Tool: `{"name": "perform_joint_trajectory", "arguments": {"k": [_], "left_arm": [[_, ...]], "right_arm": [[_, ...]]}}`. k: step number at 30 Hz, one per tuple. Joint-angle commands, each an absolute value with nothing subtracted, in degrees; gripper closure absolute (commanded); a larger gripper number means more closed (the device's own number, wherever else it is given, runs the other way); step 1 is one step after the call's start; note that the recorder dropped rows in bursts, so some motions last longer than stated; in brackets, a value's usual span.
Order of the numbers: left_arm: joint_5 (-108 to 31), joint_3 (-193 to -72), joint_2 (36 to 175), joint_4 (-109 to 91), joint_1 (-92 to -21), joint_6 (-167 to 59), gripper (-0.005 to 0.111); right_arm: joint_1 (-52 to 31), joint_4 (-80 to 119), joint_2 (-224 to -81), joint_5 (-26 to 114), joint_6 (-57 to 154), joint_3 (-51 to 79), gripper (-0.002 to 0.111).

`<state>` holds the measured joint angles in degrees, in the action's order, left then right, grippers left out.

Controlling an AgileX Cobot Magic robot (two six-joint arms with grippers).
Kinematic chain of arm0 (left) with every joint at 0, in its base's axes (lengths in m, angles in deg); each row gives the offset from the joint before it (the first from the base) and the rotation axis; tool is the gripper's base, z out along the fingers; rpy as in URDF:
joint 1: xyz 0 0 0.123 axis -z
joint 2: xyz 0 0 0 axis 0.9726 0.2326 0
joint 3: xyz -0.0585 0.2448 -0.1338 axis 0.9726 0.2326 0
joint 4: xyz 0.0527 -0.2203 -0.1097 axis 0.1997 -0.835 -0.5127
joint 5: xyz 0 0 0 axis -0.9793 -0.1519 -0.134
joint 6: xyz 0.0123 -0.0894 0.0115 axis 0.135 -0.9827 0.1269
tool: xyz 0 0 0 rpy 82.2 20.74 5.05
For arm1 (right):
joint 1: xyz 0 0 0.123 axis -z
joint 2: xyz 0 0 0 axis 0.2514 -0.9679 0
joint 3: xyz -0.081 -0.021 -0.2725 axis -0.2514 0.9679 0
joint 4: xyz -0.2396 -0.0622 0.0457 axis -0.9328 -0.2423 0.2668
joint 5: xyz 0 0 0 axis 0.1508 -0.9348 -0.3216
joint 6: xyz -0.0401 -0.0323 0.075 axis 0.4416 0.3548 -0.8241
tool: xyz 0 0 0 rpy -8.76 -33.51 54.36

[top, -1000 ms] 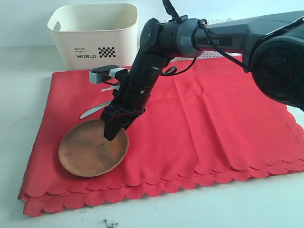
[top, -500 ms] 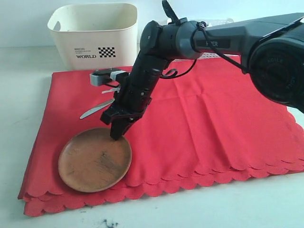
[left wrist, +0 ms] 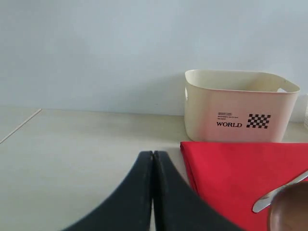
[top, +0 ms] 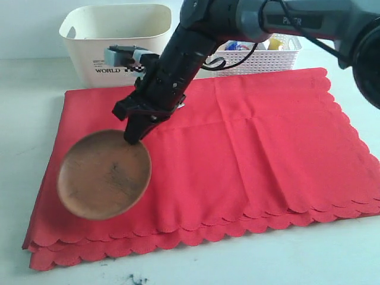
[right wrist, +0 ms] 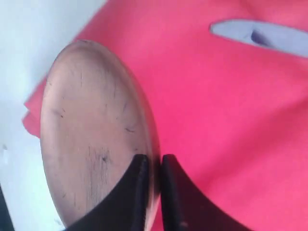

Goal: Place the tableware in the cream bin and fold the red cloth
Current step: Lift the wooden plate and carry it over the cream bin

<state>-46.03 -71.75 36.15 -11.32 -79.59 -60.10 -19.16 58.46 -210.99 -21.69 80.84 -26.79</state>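
Right gripper (top: 133,135) pinches the tilted plate (top: 104,175) by its rim alone, centre left, so it may slip before the upper-left bin (top: 119,56); left gripper (left wrist: 153,161) pressed together, empty.

The right arm (top: 185,52) is dark grey with pale lettering (top: 295,21), a black cable (top: 229,63) and a grey-white camera block (top: 122,56). The left gripper (left wrist: 153,155) is smooth black.

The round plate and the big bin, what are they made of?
The plate looks like wood: brown, matte, with dark grain streaks and scuffs. The cream bin looks like smooth moulded plastic, with rounded corners and printed lettering.
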Motion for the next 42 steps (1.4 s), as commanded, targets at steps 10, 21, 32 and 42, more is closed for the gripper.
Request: {"name": "perform_joint_trajectory", "arguments": {"k": [10, 21, 32, 42], "left_arm": [[-45.86, -71.61, 35.77, -11.3, -79.3, -60.06, 0.104], [-45.86, -71.61, 35.77, -11.3, -79.3, -60.06, 0.104], [-45.86, -71.61, 35.77, -11.3, -79.3, -60.06, 0.104], [-45.86, -71.61, 35.77, -11.3, -79.3, -60.06, 0.104]], "right_arm": [[-6.28, 73.67, -208.26, -19.71, 80.81, -30.27, 0.108], [-4.07, 102.32, -212.04, -9.5, 94.21, -30.27, 0.108], [-10.9, 119.44, -215.7, 16.36, 101.79, -30.63, 0.108], [-11.35, 119.44, -215.7, 13.15, 101.41, -30.63, 0.108]]}}
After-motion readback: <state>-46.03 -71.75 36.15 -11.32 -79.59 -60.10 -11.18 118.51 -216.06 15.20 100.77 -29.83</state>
